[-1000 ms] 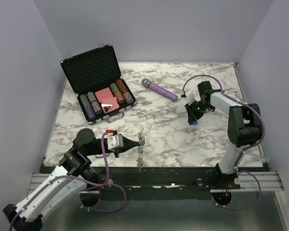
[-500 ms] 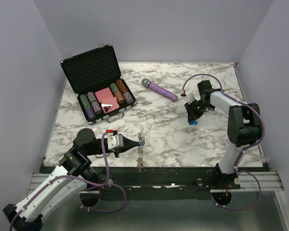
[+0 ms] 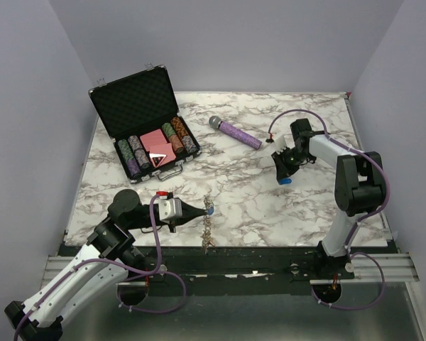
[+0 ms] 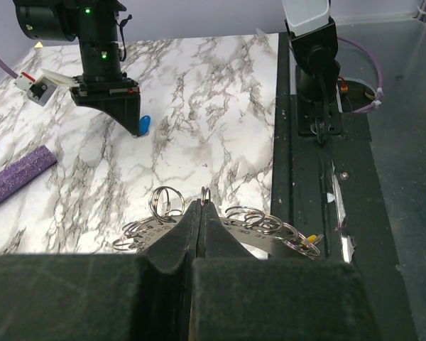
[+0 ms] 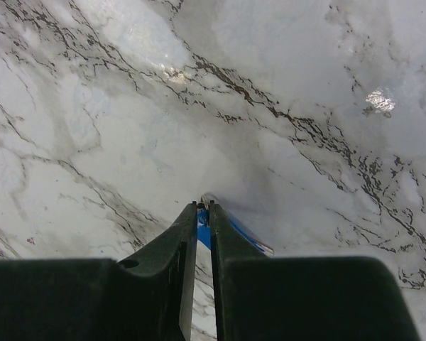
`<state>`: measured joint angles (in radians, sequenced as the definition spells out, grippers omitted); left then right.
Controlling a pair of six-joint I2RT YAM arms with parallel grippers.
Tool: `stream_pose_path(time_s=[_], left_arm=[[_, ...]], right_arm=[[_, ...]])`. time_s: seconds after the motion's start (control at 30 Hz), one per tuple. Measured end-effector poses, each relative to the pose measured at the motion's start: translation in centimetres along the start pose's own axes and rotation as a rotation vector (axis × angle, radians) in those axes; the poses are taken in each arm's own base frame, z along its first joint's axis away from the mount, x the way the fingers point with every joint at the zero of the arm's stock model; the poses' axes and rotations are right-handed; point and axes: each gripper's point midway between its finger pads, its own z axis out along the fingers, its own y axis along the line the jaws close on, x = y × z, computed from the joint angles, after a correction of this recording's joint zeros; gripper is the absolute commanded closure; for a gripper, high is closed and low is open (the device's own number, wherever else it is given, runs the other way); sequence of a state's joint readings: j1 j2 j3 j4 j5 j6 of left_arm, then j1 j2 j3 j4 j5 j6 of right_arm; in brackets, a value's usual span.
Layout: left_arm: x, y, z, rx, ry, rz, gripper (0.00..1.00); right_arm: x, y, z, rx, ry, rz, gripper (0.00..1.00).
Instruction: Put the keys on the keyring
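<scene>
The blue-capped key (image 4: pixel 145 125) hangs just above the marble at the far right, pinched in the closed right end effector (image 5: pixel 203 207). Much of the blue cap shows past its fingertips. The keyring (image 4: pixel 204 193) stands upright at the near edge, clamped in the closed left end effector (image 4: pixel 199 207). A bunch of split rings (image 4: pixel 238 222) is strung along it on both sides of the fingers, and key and ring are well apart.

The step in hand looks like carrying the key over to the ring. To do it well, the left arm likely should hold the ring steady and upright while the right brings the key's hole squarely to the ring's split. Whether the hole is clear of the fingers cannot be told.

The table (image 3: pixel 255 206) is glossy white marble with grey veins, so a dropped key could slide. A poker-chip case (image 3: pixel 145 128) and a purple microphone (image 3: pixel 236 133) lie farther back, with plain lilac walls (image 3: pixel 234 42) around.
</scene>
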<state>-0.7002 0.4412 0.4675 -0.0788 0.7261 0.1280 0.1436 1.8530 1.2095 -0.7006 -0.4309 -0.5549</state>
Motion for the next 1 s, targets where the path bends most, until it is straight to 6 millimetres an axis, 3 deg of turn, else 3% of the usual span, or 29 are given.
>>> stream_pose_path(time_s=[0.37, 1.0], left_arm=[[0.01, 0.02, 0.00, -0.001, 0.000, 0.000, 1.00], [0.04, 0.16, -0.04, -0.006, 0.001, -0.001, 1.00]], right_arm=[[0.05, 0.08, -0.02, -0.003, 0.004, -0.002, 0.87], [0.15, 0.24, -0.29, -0.010, 0.016, -0.008, 0.86]])
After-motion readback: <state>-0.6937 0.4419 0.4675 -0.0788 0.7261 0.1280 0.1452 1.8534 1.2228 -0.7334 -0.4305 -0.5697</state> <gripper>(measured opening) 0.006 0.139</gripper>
